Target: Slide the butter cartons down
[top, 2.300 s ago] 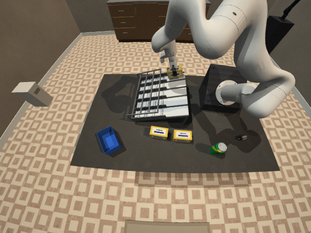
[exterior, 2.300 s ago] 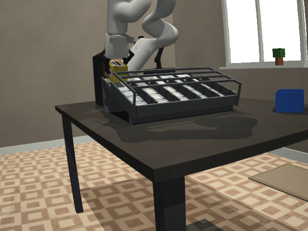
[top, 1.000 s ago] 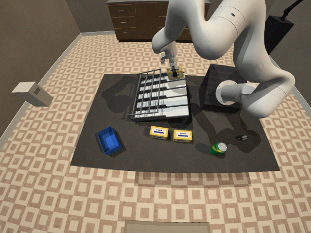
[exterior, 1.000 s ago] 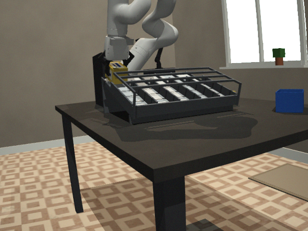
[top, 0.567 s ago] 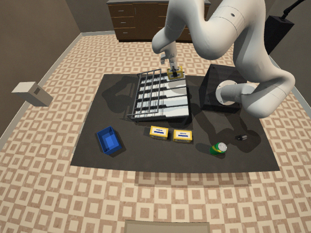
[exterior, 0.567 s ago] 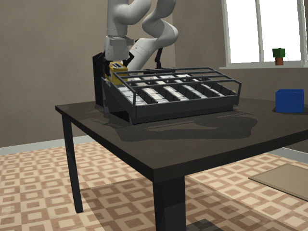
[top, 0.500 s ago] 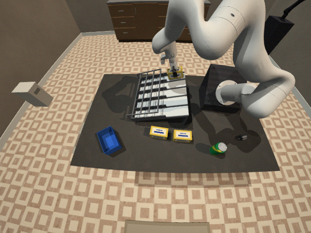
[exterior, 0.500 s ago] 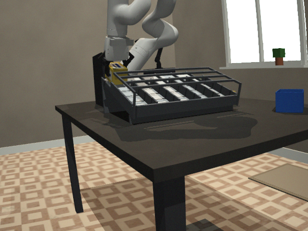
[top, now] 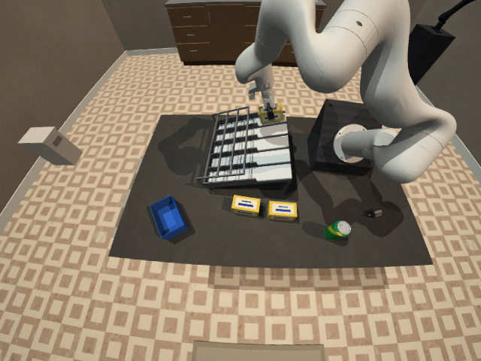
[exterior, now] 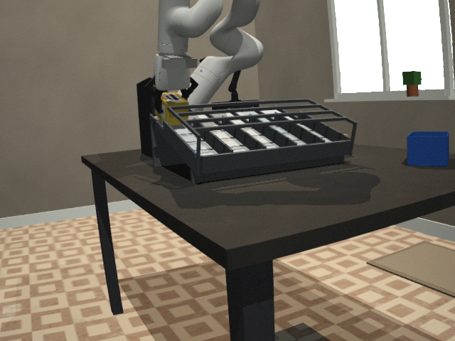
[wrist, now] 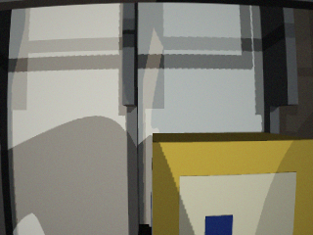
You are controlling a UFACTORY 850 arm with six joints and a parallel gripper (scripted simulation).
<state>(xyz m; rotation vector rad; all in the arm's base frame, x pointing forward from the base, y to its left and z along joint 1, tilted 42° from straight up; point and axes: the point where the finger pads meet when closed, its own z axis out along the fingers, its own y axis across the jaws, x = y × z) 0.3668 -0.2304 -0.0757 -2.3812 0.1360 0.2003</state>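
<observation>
A carton [top: 271,112] is held clamped in the tool [top: 267,113] at the shelf's [top: 289,155] top end lane; if released skewed, jamming against the divider is likely.

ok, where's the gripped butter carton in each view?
Top: carton in the gripper, upper centre, at the shelf's far end lane.
Exterior: carton upper left, at the shelf's raised end.
Wrist: carton fills lower right.
Shared landmark: the shelf's lane dividers.

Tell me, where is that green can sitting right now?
In the top view the green can stands on the dark table near its front edge, right of the two butter cartons lying in front of the shelf.
</observation>
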